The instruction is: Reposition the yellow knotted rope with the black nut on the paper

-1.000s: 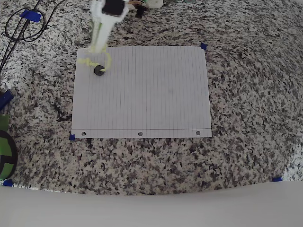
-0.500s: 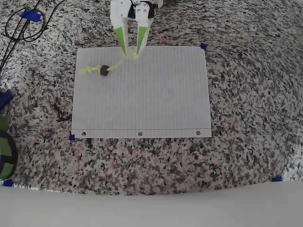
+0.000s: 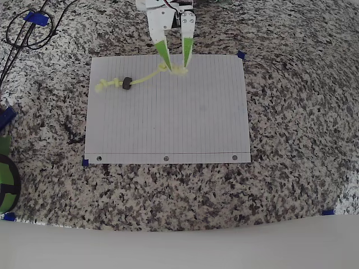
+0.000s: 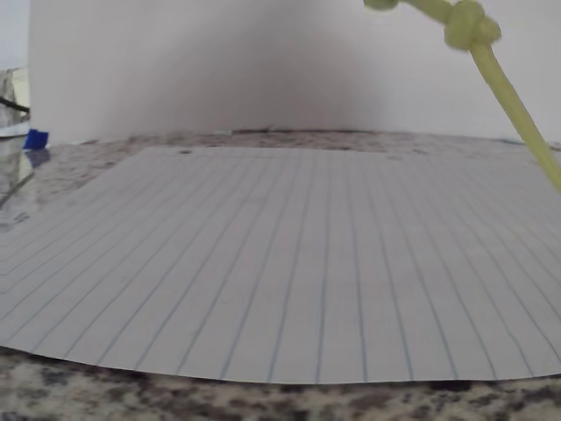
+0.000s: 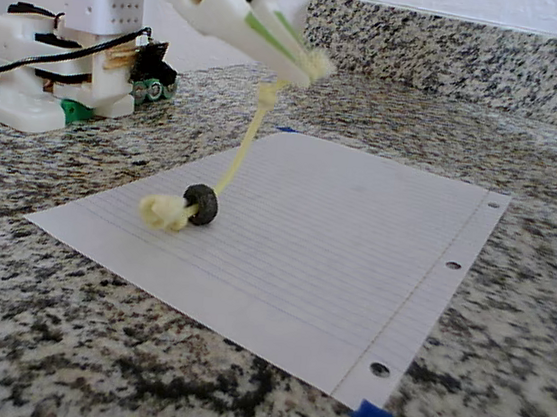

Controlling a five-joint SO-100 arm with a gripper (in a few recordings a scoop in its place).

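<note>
The yellow knotted rope (image 3: 147, 78) runs from a bunched end (image 3: 104, 84) on the paper (image 3: 168, 117) up to my gripper (image 3: 176, 66), which is shut on its other end near the paper's top edge. The fixed view has the rope (image 5: 245, 149) hanging slanted from the gripper (image 5: 309, 69) down to the black nut (image 5: 201, 204), which rests on the paper (image 5: 335, 245) beside the bunched knot. From above, the nut (image 3: 127, 84) lies in the paper's upper left part. A knot and a strand of the rope (image 4: 504, 79) cross the upper right of the wrist view, above the paper (image 4: 289, 281).
The paper lies on a speckled granite counter (image 3: 291, 112), held by blue tape (image 3: 241, 55) at its corners. Black cables (image 3: 25, 31) loop at the top left. The arm's white base (image 5: 59, 63) stands at the left of the fixed view, with a granite backsplash (image 5: 457, 53) behind.
My gripper has carried the rope's end to the right along the paper's top edge. The rope has stretched out, and the nut has slid slightly right.
</note>
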